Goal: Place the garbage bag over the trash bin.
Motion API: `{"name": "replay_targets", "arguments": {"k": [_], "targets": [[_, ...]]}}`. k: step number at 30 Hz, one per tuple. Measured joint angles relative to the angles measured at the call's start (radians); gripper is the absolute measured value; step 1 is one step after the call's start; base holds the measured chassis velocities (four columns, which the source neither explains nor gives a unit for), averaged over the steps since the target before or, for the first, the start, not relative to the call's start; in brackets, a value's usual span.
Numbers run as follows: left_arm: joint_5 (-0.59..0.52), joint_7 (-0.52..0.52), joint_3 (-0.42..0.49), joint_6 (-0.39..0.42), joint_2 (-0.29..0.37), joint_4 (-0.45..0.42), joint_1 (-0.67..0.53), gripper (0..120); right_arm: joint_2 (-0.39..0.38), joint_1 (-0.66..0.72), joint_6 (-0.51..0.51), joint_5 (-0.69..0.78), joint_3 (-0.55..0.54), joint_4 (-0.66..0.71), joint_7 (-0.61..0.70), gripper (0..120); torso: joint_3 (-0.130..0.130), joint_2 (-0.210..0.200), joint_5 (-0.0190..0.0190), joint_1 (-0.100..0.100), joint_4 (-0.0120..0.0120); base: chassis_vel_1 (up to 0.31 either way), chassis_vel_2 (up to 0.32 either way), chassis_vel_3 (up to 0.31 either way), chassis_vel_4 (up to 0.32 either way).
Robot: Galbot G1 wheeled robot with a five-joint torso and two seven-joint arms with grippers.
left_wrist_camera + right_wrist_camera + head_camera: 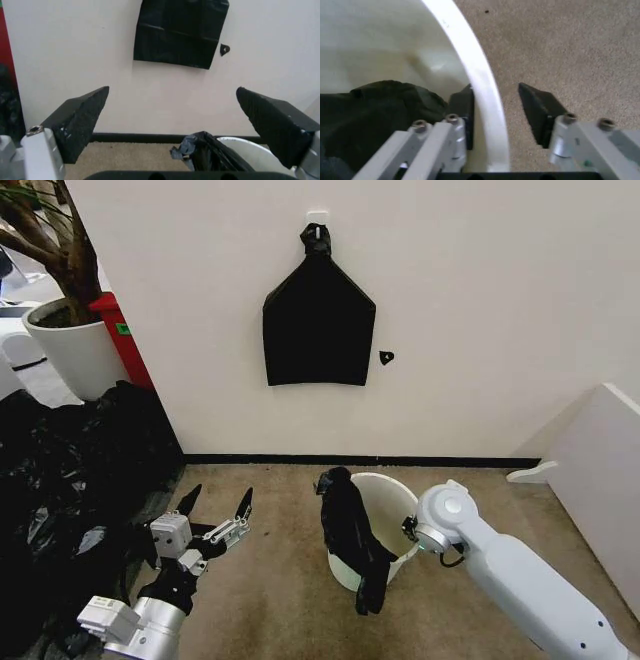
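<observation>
Head view: the cream trash bin (392, 500) stands on carpet below a flat black bag (318, 325) hung on the wall. The wrinkly garbage bag (352, 540) drapes over its left rim. A black film heap (70, 480) lies further left.

Left wrist view: the left gripper (172, 112) gapes wide, empty, left of the bin.

Right wrist view: the right gripper (496, 103) straddles the bin's smooth rolled rim, jaws apart.

Soft, even indoor light fills the room, leaving the pale wall (480, 310) bright with no hard shadows. The black plastic film (60, 480) shows faint glossy highlights. In the left wrist view, the close gripper fingers (80, 120) look slightly blurred.
</observation>
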Motion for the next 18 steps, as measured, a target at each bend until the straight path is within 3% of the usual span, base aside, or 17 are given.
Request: {"name": "replay_targets", "arguments": {"k": [8, 12, 16, 18], "targets": [[0.001, -0.003, 0.011, 0.004, 0.002, -0.001, -0.005, 100, -0.074, -0.034, -0.008, -0.002, 0.049, 0.1, -0.002, 56, 0.0, 0.0, 0.0, 0.0, 0.0002, 0.0, 0.0, 0.0, 0.0], [-0.017, -0.043, 0.043, 0.035, 0.044, 0.0, -0.016, 100, -0.126, -0.081, -0.066, -0.021, 0.126, 0.195, -0.021, 73, 0.0, 0.0, -0.0001, 0.0, 0.0, 0.0, 0.0, 0.0, 0.0], [-0.045, -0.091, 0.078, 0.079, 0.1, 0.008, -0.045, 100, -0.165, -0.14, -0.121, -0.145, 0.163, 0.261, -0.103, 86, 0.0, 0.0, -0.0001, 0.0, 0.0, 0.0, 0.0, 0.0, 0.0], [-0.077, -0.134, 0.105, 0.114, 0.134, 0.016, -0.076, 100, -0.185, -0.197, -0.144, -0.326, 0.182, 0.293, -0.211, 94, 0.0, 0.0, -0.0005, 0.0, -0.0007, 0.0, 0.0, 0.0, 0.0]]}}
